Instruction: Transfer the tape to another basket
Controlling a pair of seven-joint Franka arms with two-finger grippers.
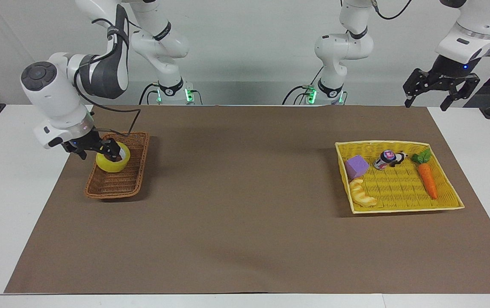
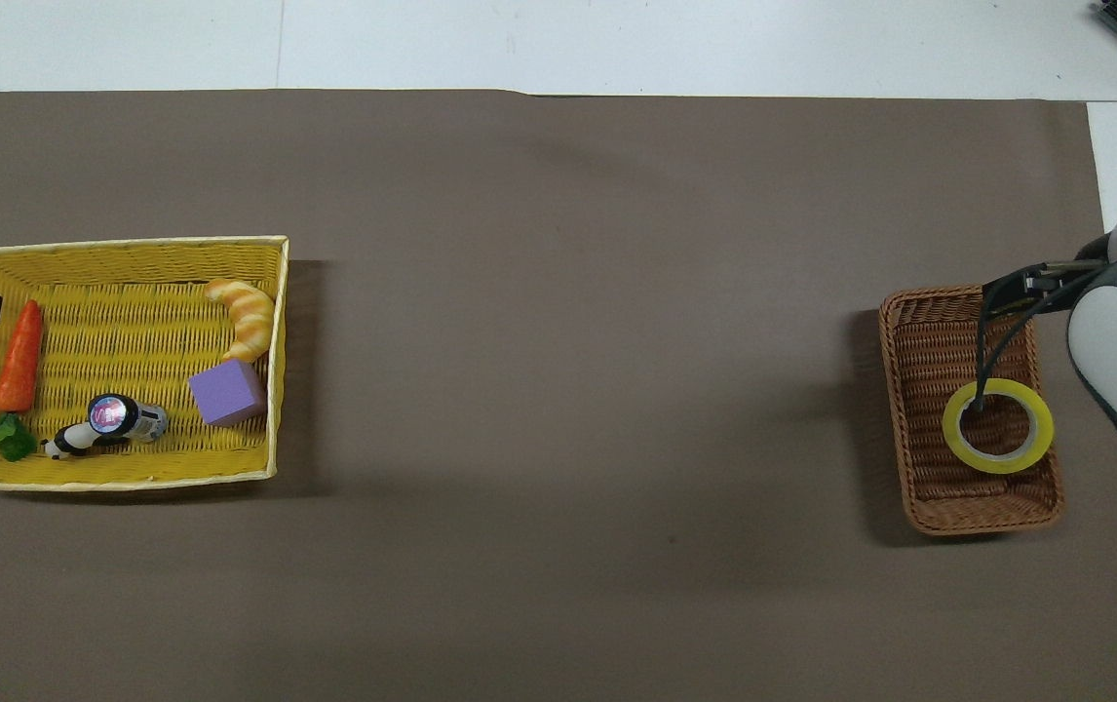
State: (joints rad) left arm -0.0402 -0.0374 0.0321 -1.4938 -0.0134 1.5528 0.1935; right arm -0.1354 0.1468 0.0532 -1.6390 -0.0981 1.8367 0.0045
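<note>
Yellow tape (image 2: 998, 441) lies flat in the brown basket (image 1: 116, 184), near its middle overhead. Right gripper (image 1: 92, 149) hangs spread, empty (transfer apparently complete). Left gripper (image 1: 441, 90) waits open.

The right gripper (image 1: 92, 149) is rising at the right arm's end of the surface, pointing down, fingers spread. The left gripper (image 1: 441, 87) waits raised at the left arm's end, fingers spread.
</note>
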